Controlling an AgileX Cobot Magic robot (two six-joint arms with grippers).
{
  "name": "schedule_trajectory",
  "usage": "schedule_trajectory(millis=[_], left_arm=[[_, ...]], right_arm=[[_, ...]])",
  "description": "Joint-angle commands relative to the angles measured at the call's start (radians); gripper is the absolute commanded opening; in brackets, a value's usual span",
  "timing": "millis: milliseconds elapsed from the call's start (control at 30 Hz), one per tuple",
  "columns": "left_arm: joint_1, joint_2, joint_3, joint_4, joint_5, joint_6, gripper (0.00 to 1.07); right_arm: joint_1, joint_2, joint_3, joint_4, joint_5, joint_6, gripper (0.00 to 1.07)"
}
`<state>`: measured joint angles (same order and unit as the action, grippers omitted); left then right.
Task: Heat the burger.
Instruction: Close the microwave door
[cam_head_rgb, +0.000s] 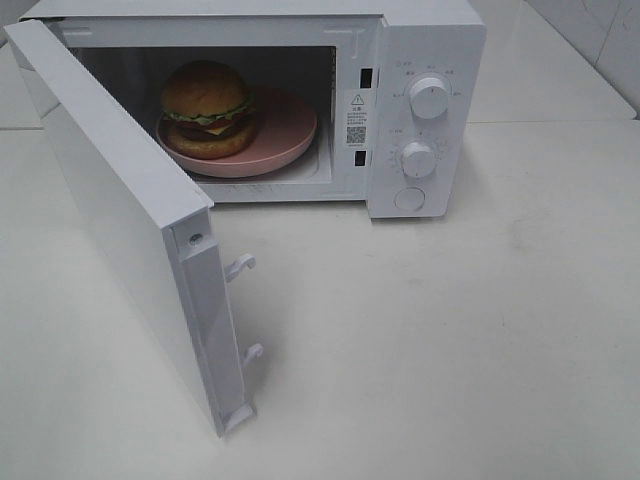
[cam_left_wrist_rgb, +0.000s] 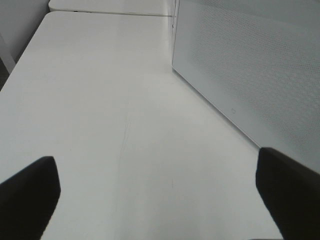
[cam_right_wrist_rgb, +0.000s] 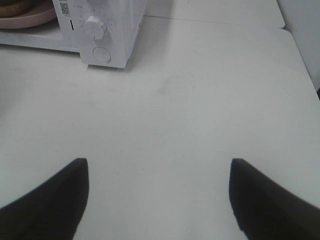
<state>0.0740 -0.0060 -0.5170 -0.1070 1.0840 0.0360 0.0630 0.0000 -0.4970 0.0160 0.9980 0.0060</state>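
Observation:
The burger (cam_head_rgb: 208, 108) sits on a round pink plate (cam_head_rgb: 290, 135) inside the white microwave (cam_head_rgb: 430, 40), whose door (cam_head_rgb: 110, 190) hangs wide open toward the front left. Neither gripper shows in the exterior high view. In the left wrist view my left gripper (cam_left_wrist_rgb: 157, 192) is open over bare table, with the perforated inner face of the door (cam_left_wrist_rgb: 250, 65) beside it. In the right wrist view my right gripper (cam_right_wrist_rgb: 159, 192) is open and empty, well back from the microwave's control panel (cam_right_wrist_rgb: 97, 30). An edge of the burger (cam_right_wrist_rgb: 15, 6) and plate (cam_right_wrist_rgb: 30, 17) shows there.
Two round knobs (cam_head_rgb: 430, 97) and a round button (cam_head_rgb: 410, 198) sit on the microwave's right panel. The white table (cam_head_rgb: 450, 350) stretches in front and to the right. The open door's latch hooks (cam_head_rgb: 240, 265) stick out at its free edge.

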Motion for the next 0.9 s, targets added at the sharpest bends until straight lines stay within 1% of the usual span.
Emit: schedule_trajectory(millis=[33,900], left_arm=[[-0.005,-0.005,0.001,-0.005,-0.013,-0.001,1.0],[-0.005,-0.005,0.001,-0.004,-0.013,-0.001,1.0]], right_arm=[[-0.008,-0.034,0.0,0.004,-0.001,0.007,0.76],[-0.008,-0.033,0.0,0.004,-0.001,0.01,0.75]])
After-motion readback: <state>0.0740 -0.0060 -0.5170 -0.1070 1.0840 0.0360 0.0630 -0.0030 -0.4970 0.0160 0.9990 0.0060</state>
